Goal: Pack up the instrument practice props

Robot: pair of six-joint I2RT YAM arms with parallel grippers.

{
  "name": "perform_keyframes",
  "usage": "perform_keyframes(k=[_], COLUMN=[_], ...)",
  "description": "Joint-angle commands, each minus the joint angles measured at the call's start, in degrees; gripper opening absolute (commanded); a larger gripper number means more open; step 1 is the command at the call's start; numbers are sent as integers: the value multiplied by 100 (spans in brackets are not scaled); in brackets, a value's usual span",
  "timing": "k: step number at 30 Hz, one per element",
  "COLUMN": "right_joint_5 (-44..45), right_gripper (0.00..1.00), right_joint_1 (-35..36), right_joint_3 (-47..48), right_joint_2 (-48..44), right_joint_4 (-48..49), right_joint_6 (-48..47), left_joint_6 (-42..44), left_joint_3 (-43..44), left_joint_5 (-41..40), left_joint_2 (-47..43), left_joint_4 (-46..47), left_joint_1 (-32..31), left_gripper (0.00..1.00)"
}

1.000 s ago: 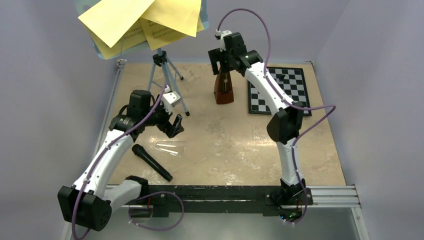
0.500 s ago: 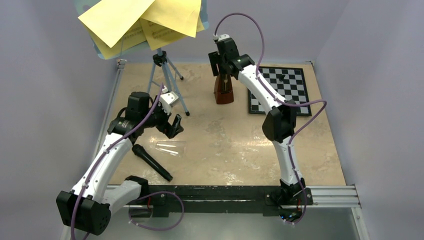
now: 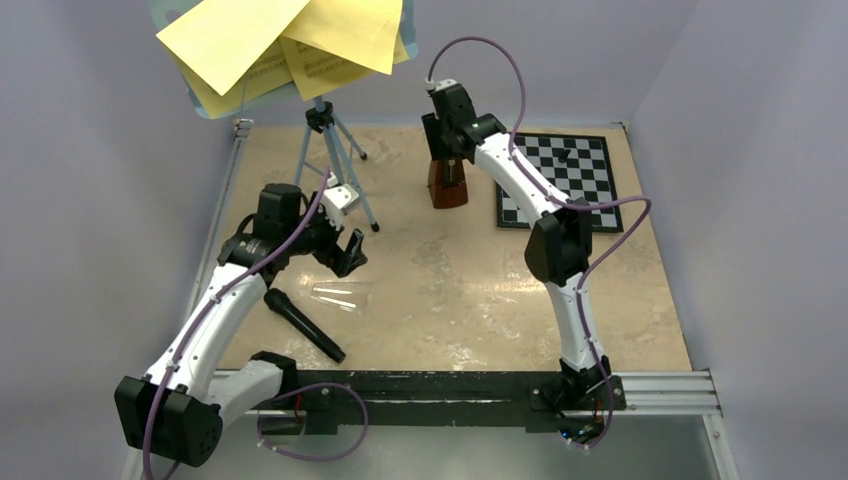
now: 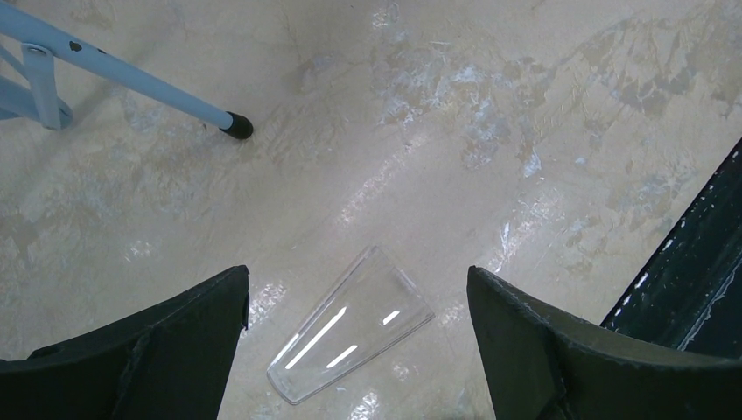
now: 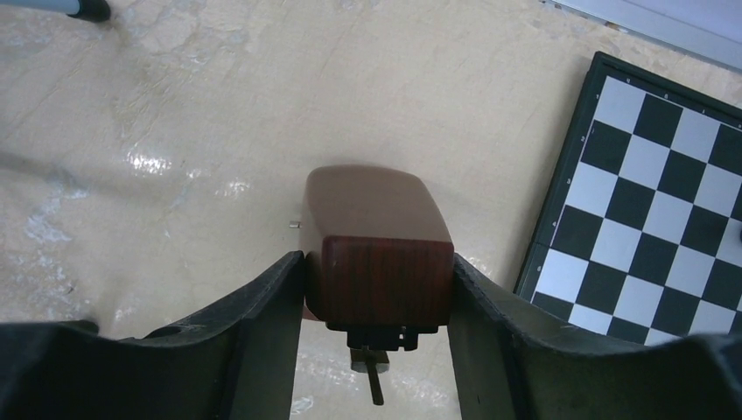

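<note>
- The right hand reaches down over the small brown metronome, which stands upright on the counter toward the far edge.
- Its two black fingers lie flat against opposite sides of the metronome's narrow top, clenched onto it with no gap showing in the right wrist view.
- The metronome's base sits on the counter just left of the black-and-white chessboard, with a strip of bare counter between them.
- The left hand is released, its fingers spread wide and grasping nothing.
- It hovers over a clear plastic cover that lies flat on the counter, apart from both fingers.
- The light-blue music stand stands on its tripod at the far-left part of the counter; one leg, ending in a black foot, reaches toward the left hand but does not touch it.
- The yellow sheet-music pages rest overlapped on the stand's tray at the top of the overhead view, their corners hanging past its edges.
- A black microphone lies slantwise on the counter near the left arm, just beside the clear cover.
</note>
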Motion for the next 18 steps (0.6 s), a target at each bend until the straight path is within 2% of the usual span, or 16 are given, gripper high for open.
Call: perform_keyframes(k=[1, 5, 8, 10, 18], right_joint_5=[-208, -378, -648, -889, -2771], right_gripper=[42, 27, 9, 1, 0], right_joint_1=[-18, -19, -16, -16, -22], right_joint_3=[-152, -435, -973, -1453, -2932], right_joint_2=[-325, -570, -995, -1347, -2305], right_joint_4=[128, 171, 364, 659, 1137], right_joint_6=[-184, -366, -669, -941, -1897], left_joint_6=[171, 258, 343, 384, 1064], left_joint_3=[22, 5, 14, 8, -144], left_joint_5=[83, 29, -38, -46, -115], left_joint_2=[24, -19, -55, -54, 8], left_joint_4=[104, 44, -23, -66, -243], left_joint_1=[-15, -15, -15, -15, -15], left_gripper=[99, 99, 99, 99, 99])
